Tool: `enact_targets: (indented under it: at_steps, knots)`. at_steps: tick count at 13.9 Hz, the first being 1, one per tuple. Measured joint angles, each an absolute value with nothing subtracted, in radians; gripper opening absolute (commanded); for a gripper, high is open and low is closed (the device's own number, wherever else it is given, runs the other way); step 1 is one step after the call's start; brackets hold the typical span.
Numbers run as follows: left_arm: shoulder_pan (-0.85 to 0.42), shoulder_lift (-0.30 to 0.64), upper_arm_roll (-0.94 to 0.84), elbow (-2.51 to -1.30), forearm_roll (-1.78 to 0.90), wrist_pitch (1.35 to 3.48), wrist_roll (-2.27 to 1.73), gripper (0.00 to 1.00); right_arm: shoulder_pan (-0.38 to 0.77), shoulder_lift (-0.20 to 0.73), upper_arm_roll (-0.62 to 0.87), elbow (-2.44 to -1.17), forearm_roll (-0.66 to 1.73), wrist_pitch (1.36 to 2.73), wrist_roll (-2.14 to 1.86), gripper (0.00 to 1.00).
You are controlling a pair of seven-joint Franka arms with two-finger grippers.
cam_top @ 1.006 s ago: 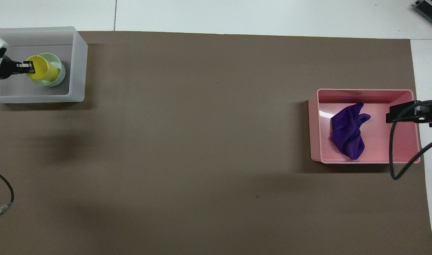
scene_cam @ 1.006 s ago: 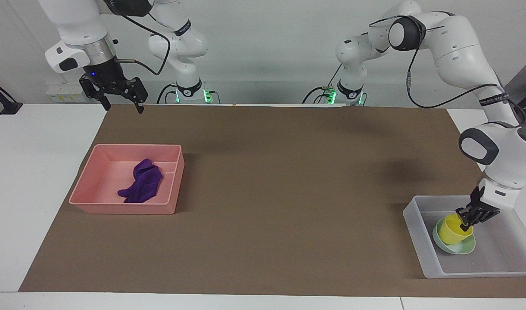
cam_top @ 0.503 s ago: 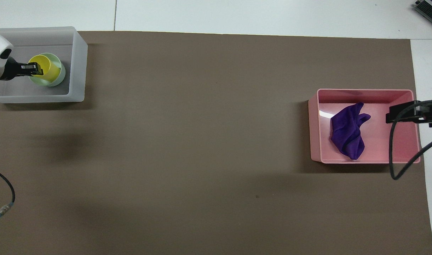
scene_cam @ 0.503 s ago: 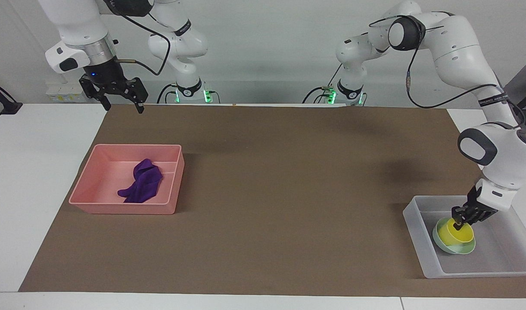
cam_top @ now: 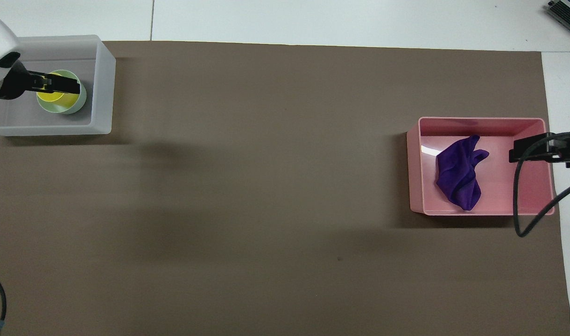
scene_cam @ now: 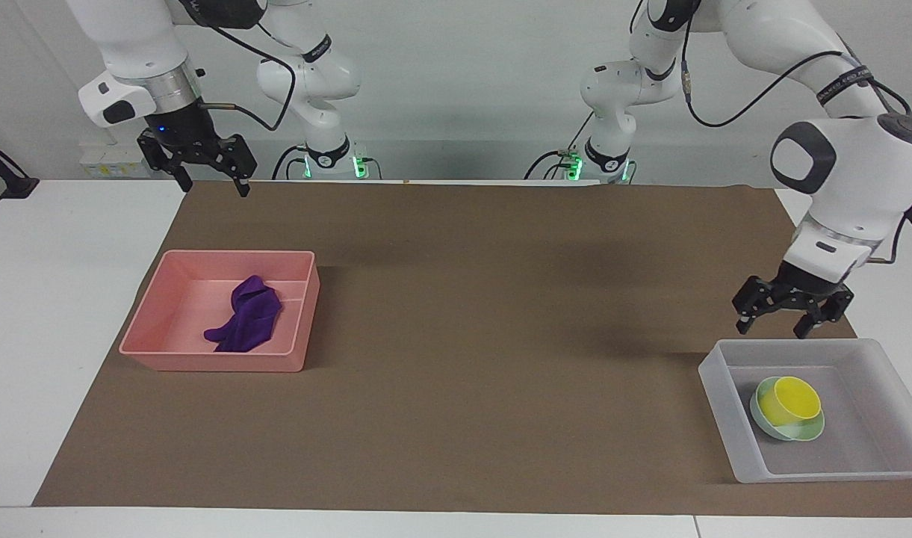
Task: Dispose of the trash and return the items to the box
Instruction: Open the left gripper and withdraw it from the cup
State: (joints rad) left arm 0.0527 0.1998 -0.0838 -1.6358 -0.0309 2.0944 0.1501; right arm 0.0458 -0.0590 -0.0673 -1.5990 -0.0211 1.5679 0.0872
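A: Where are the cup and bowl?

B: The yellow cup (scene_cam: pixel 790 400) sits tilted inside the green bowl (scene_cam: pixel 788 424), and both are in the clear box (scene_cam: pixel 728 418) at the lower right of the facing view. In the overhead view that box (cam_top: pixel 102 84) is at the upper left, with the cup (cam_top: pixel 56 97) and bowl (cam_top: pixel 77 100) partly covered by the gripper above them.

A: So the left gripper has hold of the cup?

B: No. The left gripper (scene_cam: pixel 792 314) hangs in the air above the box's upper edge, clear of the cup. Its fingers are spread apart and there is nothing between them. In the overhead view the left gripper (cam_top: pixel 49 83) lies across the cup's rim, but the facing view shows a plain gap below it.

A: And the rag?

B: The purple rag (scene_cam: pixel 246 315) lies crumpled on the floor of the pink tray (scene_cam: pixel 216 362), at the middle left of the facing view. In the overhead view the rag (cam_top: pixel 458 172) and tray (cam_top: pixel 481 122) are at the middle right.

A: What about the right gripper?

B: The right gripper (scene_cam: pixel 208 168) waits high at the upper left of the facing view, well above the tray. Its fingers are open and empty. In the overhead view only part of it shows, over the tray's right-hand edge (cam_top: pixel 534 151).
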Motion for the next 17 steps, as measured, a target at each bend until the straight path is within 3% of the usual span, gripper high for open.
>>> enact_targets:
  at_steps: [3, 8, 14, 17]
  knots:
    - [-0.024, 0.089, -0.084, -1.709, -0.01, 2.023, 0.07, 1.0, 0.046, -0.059, -0.067, -1.599, -0.021, 1.568, 0.087, 1.0]
    - [-0.035, -0.049, -0.078, -1.707, 0.007, 1.833, 0.058, 1.0, 0.046, -0.059, -0.067, -1.599, -0.021, 1.568, 0.087, 1.0]
    - [-0.033, -0.001, -0.074, -1.509, 0.028, 1.584, 0.059, 1.0, 0.045, -0.059, -0.067, -1.599, -0.021, 1.568, 0.087, 1.0]
    - [-0.034, 0.014, -0.076, -1.49, 0.028, 1.535, 0.059, 1.0, 0.045, -0.059, -0.067, -1.599, -0.021, 1.568, 0.087, 1.0]
